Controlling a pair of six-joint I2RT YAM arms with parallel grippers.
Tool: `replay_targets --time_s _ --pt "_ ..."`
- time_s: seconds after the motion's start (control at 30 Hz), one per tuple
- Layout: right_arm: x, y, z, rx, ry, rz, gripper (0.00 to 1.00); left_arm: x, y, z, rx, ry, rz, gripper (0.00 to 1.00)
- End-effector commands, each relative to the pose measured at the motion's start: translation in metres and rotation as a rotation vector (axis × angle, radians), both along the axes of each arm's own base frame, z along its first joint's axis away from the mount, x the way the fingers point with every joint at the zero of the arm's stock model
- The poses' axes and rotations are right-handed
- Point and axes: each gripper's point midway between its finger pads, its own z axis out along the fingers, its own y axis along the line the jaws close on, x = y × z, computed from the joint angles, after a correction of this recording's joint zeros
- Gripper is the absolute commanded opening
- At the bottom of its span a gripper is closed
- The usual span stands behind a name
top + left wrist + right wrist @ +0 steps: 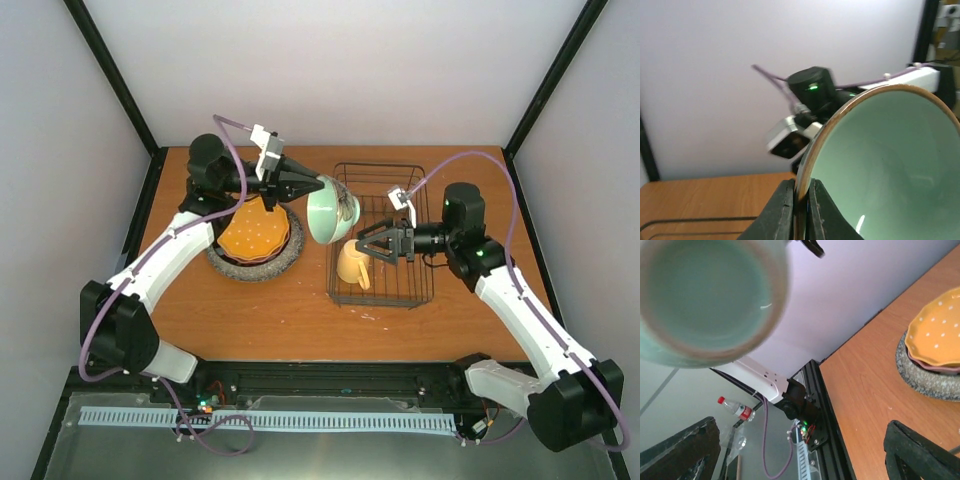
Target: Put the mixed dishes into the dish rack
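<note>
My left gripper (320,186) is shut on the rim of the pale green bowl (333,213), which hangs tilted over the left edge of the black wire dish rack (420,298). In the left wrist view both fingers (782,210) pinch the bowl's (890,165) brown rim. The yellow mug (352,264) lies on its side in the rack's near left corner. Just right of it, my right gripper (368,245) stands open and holds nothing. The orange dotted plate (255,230) sits stacked on the grey speckled plate (250,265); a dark plate rim (935,368) shows between them.
The plate stack stands left of the rack on the wooden table (300,320). Black frame posts and white walls close in the table at the back and sides. In the right wrist view the blurred bowl (705,295) hangs at the upper left, above the spread fingers (920,450).
</note>
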Motion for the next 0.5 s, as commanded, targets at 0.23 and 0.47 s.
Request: replay_targets --time_s 0.23,0.47 --pt "-0.011 -0.003 0.016 0.243 0.271 0.008 0.90 0.069 0.025 0.011 -0.111 -0.227 0.679 0.01" --pt "0.015 -0.019 0.021 0.591 0.589 -0.046 0.86 0.062 0.048 0.017 -0.223 -0.642 0.975 0.01"
